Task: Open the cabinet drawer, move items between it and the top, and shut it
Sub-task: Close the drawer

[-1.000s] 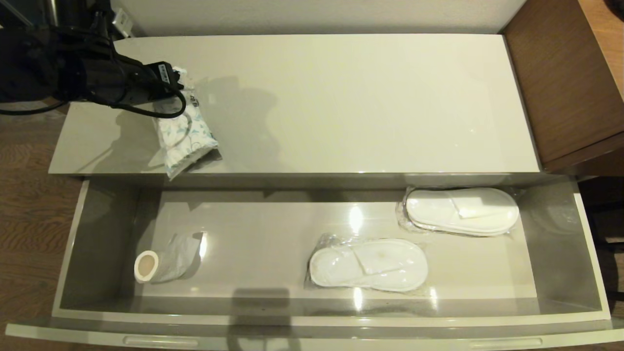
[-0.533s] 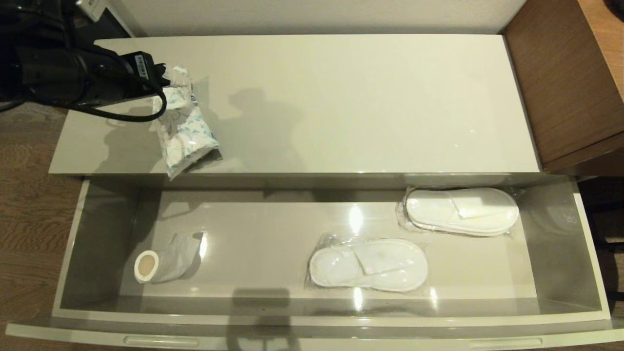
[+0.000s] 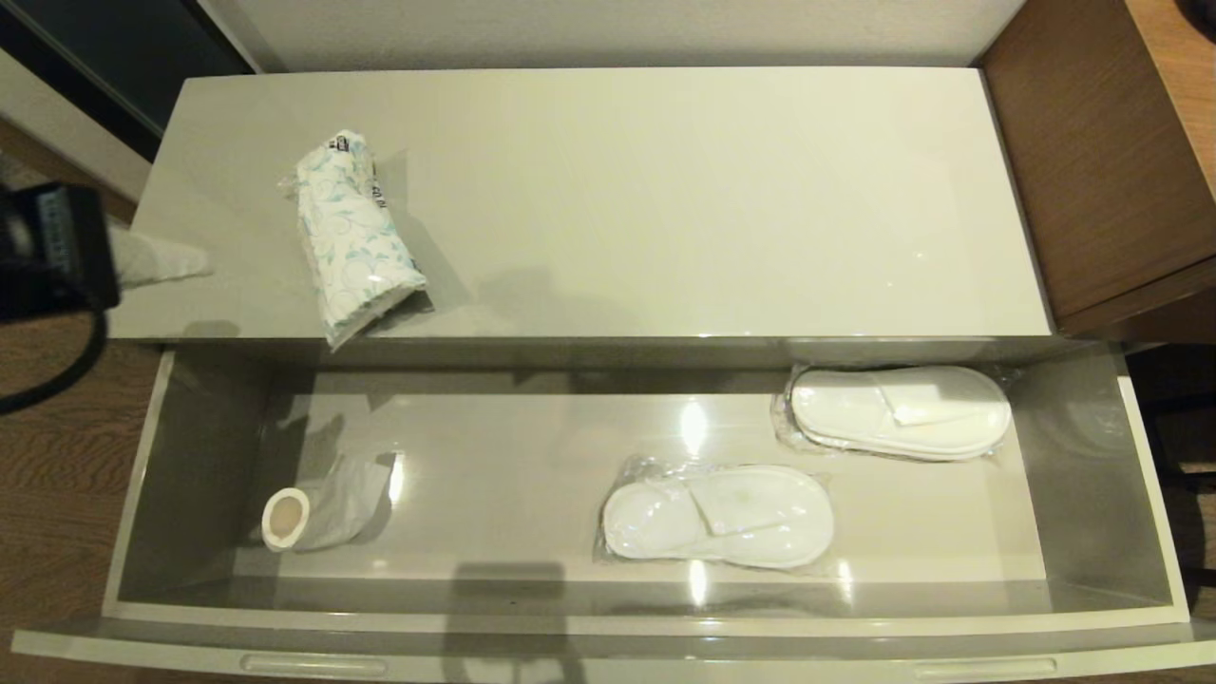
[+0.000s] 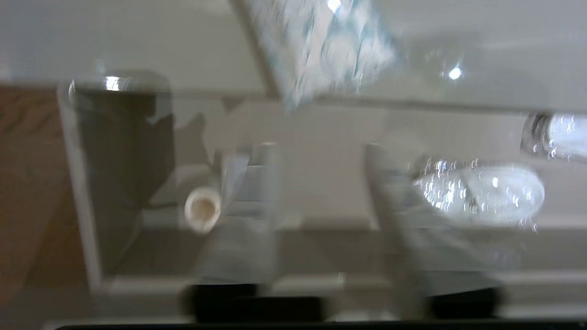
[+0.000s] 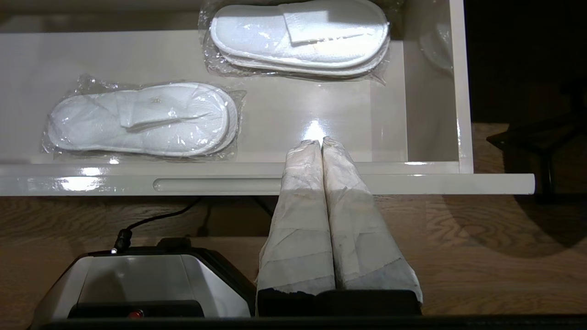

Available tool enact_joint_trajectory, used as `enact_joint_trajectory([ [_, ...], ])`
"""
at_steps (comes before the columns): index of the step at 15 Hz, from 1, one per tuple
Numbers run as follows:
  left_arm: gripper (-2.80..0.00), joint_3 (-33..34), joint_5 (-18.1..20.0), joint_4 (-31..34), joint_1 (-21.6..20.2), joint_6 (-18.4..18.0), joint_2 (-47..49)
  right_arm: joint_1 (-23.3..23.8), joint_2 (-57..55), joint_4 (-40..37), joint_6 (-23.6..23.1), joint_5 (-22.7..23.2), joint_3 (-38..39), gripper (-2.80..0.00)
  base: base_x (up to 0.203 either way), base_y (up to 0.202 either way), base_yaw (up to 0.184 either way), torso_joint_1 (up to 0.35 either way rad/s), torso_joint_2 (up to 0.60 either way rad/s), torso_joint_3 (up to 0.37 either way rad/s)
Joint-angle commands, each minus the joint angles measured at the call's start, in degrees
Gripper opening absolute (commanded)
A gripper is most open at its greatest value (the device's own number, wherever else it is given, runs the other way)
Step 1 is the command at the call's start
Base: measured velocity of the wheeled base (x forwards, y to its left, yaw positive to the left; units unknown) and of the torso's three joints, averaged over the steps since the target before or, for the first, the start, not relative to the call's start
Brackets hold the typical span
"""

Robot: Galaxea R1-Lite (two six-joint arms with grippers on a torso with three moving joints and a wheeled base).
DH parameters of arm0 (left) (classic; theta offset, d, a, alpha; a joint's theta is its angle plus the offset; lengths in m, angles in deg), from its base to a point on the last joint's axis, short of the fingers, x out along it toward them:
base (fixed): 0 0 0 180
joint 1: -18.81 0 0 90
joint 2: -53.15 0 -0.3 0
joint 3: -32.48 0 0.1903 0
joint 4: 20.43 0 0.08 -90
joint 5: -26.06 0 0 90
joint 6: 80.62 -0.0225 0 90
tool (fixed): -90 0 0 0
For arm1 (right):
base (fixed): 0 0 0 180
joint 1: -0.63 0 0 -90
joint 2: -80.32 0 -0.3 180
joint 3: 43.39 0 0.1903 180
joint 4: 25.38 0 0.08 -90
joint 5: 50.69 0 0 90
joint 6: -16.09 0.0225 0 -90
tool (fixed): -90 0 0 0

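The tissue pack (image 3: pixel 356 233), white with a pale blue swirl pattern, lies alone on the left part of the glossy cream top (image 3: pixel 665 190), its near end close to the front edge. The wide cabinet drawer (image 3: pixel 608 632) is pulled fully out below it. My left gripper (image 4: pixel 321 147) is open and holds nothing. It hangs off the cabinet's left end, apart from the pack, and one wrapped finger (image 3: pixel 161 261) shows at the head view's left edge. My right gripper (image 5: pixel 321 143) is shut and empty, low in front of the drawer's right slot handle (image 5: pixel 215 184).
Two plastic-wrapped pairs of white slippers (image 3: pixel 719 516) (image 3: pixel 901 411) lie in the drawer's right half. A small wrapped roll (image 3: pixel 285 519) lies in its left half. Brown wood-grain furniture (image 3: pixel 1092 161) stands at the cabinet's right end. The robot's base (image 5: pixel 128 279) sits under the drawer front.
The left arm has let go of the tissue pack and drawn back to the left, off the cabinet top. The pack stays where it lay.
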Motion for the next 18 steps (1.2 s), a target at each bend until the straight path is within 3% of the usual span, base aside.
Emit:
enact_joint_trajectory([
  [1, -2.80, 5.32, 0.31, 6.37, -3.38, 0.17, -12.45, -0.04, -0.08, 0.04, -0.04, 0.01, 0.09, -2.80, 0.000, 0.000, 0.000, 0.000, 0.00, 0.000],
  [7, -2.80, 15.20, 5.59, 27.39, -10.52, 0.05, -38.13, 0.00, -0.08, 0.04, -0.01, 0.01, 0.09, -2.80, 0.000, 0.000, 0.000, 0.000, 0.00, 0.000],
  [10, -2.80, 19.57, 7.36, 33.96, -13.59, -0.36, -44.39, 0.00, -0.08, 0.04, -0.09, 0.01, 0.09, -2.80, 0.000, 0.000, 0.000, 0.000, 0.00, 0.000],
  [13, -2.80, 25.51, 7.16, 37.33, -13.22, -3.16, -50.26, 0.00, -0.08, 0.04, -0.01, 0.01, 0.09, -2.80, 0.000, 0.000, 0.000, 0.000, 0.00, 0.000],
  [18, -2.80, 36.34, 6.96, 37.37, -12.60, -9.43, -61.09, -0.07, -0.08, 0.04, -0.02, 0.01, 0.09, -2.80, 0.000, 0.000, 0.000, 0.000, 0.00, 0.000],
])
